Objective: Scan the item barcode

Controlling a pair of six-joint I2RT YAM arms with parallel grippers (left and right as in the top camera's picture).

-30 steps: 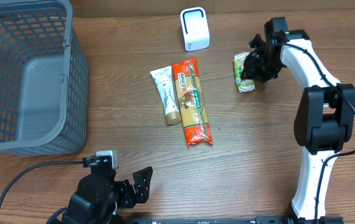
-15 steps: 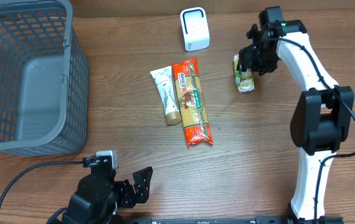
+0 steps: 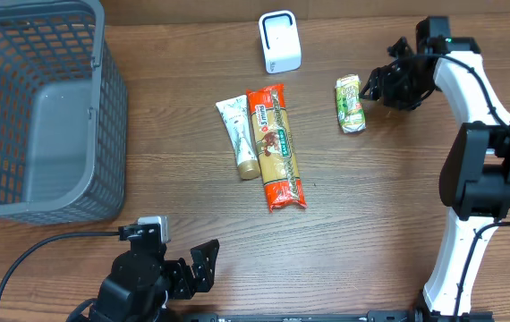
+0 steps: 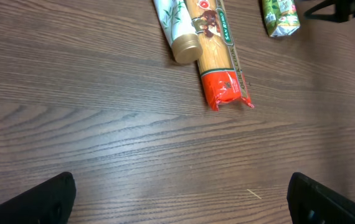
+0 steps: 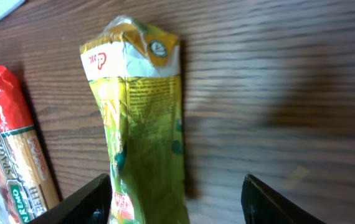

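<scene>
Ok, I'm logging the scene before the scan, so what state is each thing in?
green packet: lying flat, not held
spaghetti pack: lying flat alongside the tube
tube: lying flat, cap on
scanner: upright
basket: upright, empty
right tool: open, near the green packet, not touching it
left tool: open, holding nothing
</scene>
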